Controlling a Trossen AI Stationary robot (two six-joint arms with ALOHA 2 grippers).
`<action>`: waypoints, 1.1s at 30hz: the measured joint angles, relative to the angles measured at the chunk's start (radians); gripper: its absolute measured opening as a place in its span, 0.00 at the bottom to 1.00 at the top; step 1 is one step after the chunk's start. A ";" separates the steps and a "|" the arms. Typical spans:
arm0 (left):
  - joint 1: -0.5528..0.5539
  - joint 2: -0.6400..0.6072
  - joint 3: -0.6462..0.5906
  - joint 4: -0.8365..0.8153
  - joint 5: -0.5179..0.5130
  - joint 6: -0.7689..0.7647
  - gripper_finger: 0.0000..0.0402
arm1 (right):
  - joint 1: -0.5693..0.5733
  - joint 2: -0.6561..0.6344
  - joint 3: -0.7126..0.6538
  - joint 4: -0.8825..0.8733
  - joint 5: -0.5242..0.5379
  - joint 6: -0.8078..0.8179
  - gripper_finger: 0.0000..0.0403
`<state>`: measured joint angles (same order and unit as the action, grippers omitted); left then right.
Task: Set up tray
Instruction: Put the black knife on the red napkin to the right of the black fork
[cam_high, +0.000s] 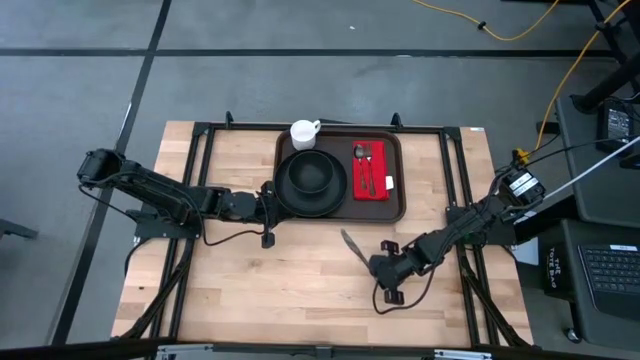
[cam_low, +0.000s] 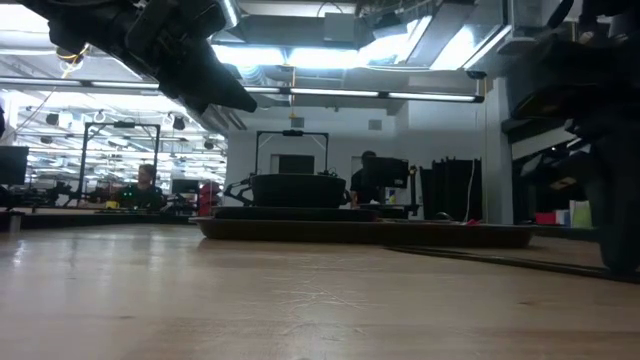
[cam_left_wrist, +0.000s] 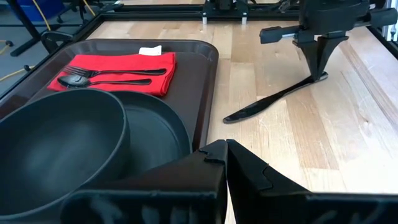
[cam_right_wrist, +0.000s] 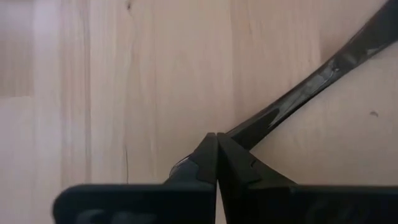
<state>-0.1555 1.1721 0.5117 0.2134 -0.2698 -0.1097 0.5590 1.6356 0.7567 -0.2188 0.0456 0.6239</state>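
Black plastic is what the right pincer (cam_high: 372, 262) has pinched: its fingers are closed on one end of a knife (cam_left_wrist: 273, 99), whose far tip rests on the bare wood of the counter (cam_high: 240, 270). In the left wrist view the knife slants down from that pincer, its long axis running away from the grip towards the tray (cam_high: 398, 200). The tray lies beyond the knife's free tip, near but apart from it, already carrying a plate (cam_left_wrist: 158, 134) with a bowl (cam_left_wrist: 56, 146), a cup (cam_high: 304, 133), and a red napkin (cam_left_wrist: 124, 71) bearing a fork (cam_left_wrist: 115, 72) and spoon (cam_left_wrist: 102, 81). The right arm is the one nearer the knife and holds it. The left pincer (cam_high: 268, 205) is fully closed on nothing, sitting just beside the tray's near long edge, by the plate.
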 joint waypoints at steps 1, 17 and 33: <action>0.000 0.000 0.000 0.000 0.000 0.000 0.01 | 0.002 0.000 0.000 -0.001 -0.007 0.000 0.01; 0.000 0.000 0.000 0.000 -0.001 0.000 0.01 | 0.036 -0.008 0.001 -0.018 -0.076 0.056 0.01; 0.000 0.007 0.000 0.070 0.004 0.009 0.01 | 0.036 -0.117 0.000 -0.103 -0.093 0.297 0.01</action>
<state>-0.1551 1.1790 0.5117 0.2833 -0.2657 -0.1003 0.5947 1.5188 0.7563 -0.3215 -0.0477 0.9204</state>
